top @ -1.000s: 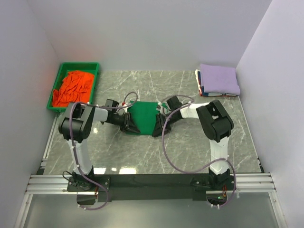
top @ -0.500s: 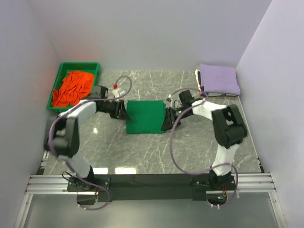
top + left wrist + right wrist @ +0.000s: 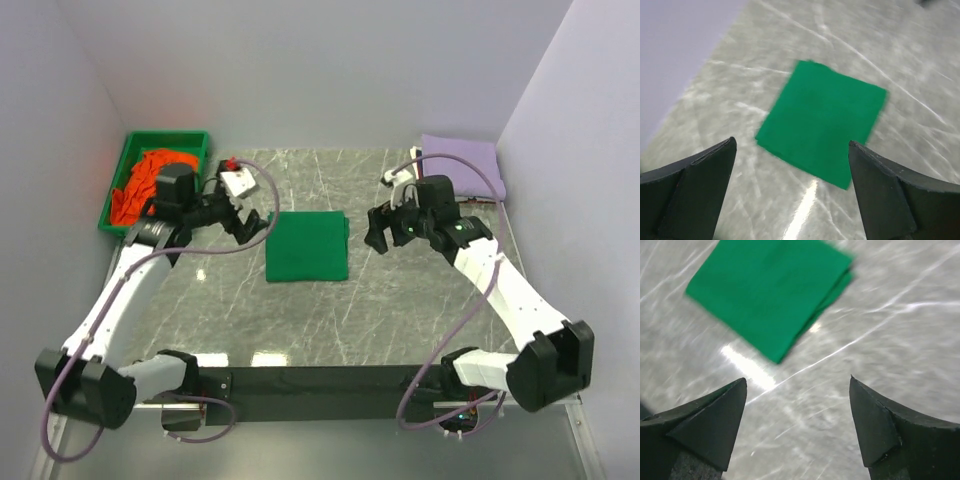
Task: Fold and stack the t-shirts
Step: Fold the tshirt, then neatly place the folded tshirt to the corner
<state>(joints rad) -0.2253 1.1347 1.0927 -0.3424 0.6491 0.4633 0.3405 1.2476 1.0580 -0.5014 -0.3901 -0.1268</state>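
A bright green t-shirt [image 3: 307,246] lies folded into a flat rectangle in the middle of the table, also seen in the left wrist view [image 3: 822,122] and the right wrist view [image 3: 770,290]. My left gripper [image 3: 255,225] [image 3: 792,143] hovers just left of it, open and holding nothing. On the shirt's right side my right gripper [image 3: 380,228] [image 3: 798,379] is raised, open and holding nothing. An orange t-shirt [image 3: 150,185] lies crumpled in the tray. A folded lavender t-shirt [image 3: 470,160] tops the stack at the back right, partly hidden by my right arm.
The green plastic tray [image 3: 165,136] stands at the back left against the wall. White walls close in the table on the left, back and right. Cables loop from both wrists above the table.
Both grippers have opened and let go of the green t-shirt. Both arms have drawn back outward and upward, and the shirt now lies flat and square.
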